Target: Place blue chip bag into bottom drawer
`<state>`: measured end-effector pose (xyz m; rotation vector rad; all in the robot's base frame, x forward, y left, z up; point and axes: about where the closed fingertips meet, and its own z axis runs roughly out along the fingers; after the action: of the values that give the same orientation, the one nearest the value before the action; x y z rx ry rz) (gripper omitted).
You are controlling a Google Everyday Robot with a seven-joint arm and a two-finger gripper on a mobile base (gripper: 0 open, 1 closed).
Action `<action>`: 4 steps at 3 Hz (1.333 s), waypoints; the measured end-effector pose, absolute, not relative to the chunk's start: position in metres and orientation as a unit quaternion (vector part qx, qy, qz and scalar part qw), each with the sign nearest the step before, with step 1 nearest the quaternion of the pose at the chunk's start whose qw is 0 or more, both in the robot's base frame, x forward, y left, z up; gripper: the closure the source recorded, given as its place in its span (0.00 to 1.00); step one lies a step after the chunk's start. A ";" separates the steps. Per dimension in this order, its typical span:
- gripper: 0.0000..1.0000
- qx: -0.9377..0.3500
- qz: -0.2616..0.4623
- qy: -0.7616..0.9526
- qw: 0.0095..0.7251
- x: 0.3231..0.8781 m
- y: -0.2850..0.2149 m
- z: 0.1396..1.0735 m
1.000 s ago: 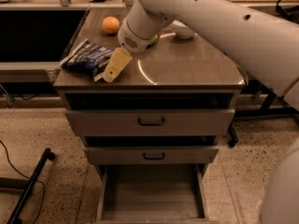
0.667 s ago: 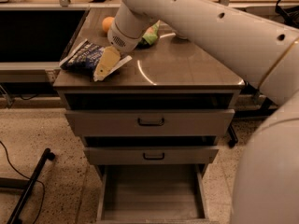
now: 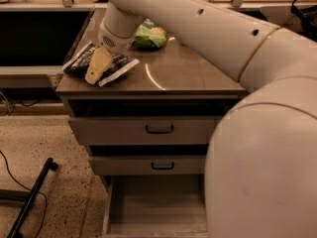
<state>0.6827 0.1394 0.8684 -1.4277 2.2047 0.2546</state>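
The blue chip bag [image 3: 122, 63] lies on the left part of the cabinet top [image 3: 188, 78], dark navy with white edges. My gripper [image 3: 98, 67] hangs from the white wrist and hovers above the bag, covering part of it. The bottom drawer [image 3: 153, 209] is pulled open below the two handled drawers, and its plain grey floor shows. My large white arm fills the right side of the view and hides the drawer's right part.
A green chip bag [image 3: 151, 33] lies at the back of the cabinet top, just right of the wrist. The two upper drawers [image 3: 159, 129] stand slightly ajar. A black pole and cable [image 3: 29, 202] lie on the floor at left.
The arm has swung left and down, so the gripper moved from the bag's right edge to farther left above it. The orange at the back is now hidden behind the wrist.
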 end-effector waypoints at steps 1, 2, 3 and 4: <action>0.00 -0.523 0.087 0.815 0.232 0.684 0.153 0.864; 0.19 -0.526 0.076 0.819 0.218 0.684 0.164 0.853; 0.41 -0.525 0.074 0.820 0.218 0.685 0.165 0.850; 0.74 -0.538 0.087 0.803 0.242 0.675 0.162 0.863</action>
<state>0.6753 0.1621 0.8627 -1.4698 2.1955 0.2375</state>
